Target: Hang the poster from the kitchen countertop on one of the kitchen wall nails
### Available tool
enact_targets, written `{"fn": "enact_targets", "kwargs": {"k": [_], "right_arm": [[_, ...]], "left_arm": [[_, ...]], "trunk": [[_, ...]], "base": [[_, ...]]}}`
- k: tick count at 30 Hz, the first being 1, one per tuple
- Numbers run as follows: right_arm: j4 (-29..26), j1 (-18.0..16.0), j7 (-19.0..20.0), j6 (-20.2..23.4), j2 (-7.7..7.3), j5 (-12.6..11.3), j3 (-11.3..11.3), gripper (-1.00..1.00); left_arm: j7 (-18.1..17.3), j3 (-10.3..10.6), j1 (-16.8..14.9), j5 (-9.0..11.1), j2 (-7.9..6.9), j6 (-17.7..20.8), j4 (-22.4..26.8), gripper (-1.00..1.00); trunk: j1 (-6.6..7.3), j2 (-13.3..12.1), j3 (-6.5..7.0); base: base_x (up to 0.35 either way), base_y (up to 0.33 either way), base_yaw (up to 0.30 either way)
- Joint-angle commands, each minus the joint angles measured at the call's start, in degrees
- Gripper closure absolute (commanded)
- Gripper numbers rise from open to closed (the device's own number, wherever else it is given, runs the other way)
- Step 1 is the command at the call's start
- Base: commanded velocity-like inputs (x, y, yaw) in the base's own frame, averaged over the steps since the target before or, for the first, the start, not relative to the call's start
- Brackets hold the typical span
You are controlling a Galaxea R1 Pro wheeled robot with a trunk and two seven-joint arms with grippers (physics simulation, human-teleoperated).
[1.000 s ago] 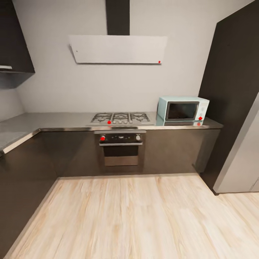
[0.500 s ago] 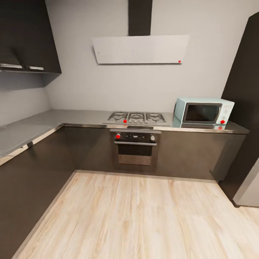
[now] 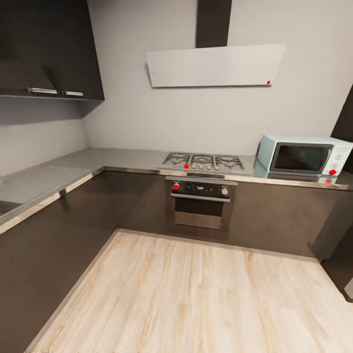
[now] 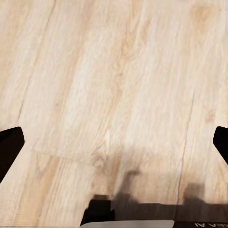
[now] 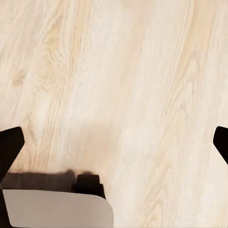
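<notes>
The poster is out of view. The kitchen countertop [image 3: 122, 159] runs as a grey L with a shiny steel front edge, along the back wall and down the left side over dark cabinets. A corner of the sink [image 3: 6, 207] shows at the far left edge. In the left wrist view my left gripper [image 4: 114, 145] hangs over the wooden floor, its black fingertips [image 4: 9, 148] far apart and nothing between them. My right gripper [image 5: 114, 145] is likewise open above the floor, with its fingertips [image 5: 9, 145] at the picture's sides.
A gas hob [image 3: 203, 161] and an oven [image 3: 201, 202] sit in the back run. A pale blue microwave [image 3: 304, 156] stands on the worktop at right. A white hood [image 3: 215, 66] and dark upper cabinets [image 3: 49, 49] hang on the wall. Light wooden floor [image 3: 196, 294] lies ahead.
The whole head view has shifted right, so the camera has turned left. More of the left worktop and the upper cabinets shows; the tall dark unit at right has slid mostly out.
</notes>
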State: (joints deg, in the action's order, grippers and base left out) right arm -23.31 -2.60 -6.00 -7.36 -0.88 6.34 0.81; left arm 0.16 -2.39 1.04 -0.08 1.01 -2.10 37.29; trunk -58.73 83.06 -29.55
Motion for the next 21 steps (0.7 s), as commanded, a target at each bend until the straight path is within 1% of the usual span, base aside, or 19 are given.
{"fn": "enact_targets", "kwargs": {"k": [1,21], "right_arm": [[0.0,0.0,-0.4,-0.1,-0.01,0.6,0.1,-1.0],[0.1,0.0,-0.7,-0.1,0.09,0.6,0.2,-1.0]], "left_arm": [[0.0,-0.2,0.0,0.0,0.05,-0.1,0.1,-1.0],[0.0,-0.3,0.0,0.0,0.05,-0.1,0.1,-1.0]], "trunk": [[0.0,0.0,-0.04],[0.0,0.0,-0.04]], "base": [[0.016,0.0,0.27],[0.002,0.0,0.288]]}}
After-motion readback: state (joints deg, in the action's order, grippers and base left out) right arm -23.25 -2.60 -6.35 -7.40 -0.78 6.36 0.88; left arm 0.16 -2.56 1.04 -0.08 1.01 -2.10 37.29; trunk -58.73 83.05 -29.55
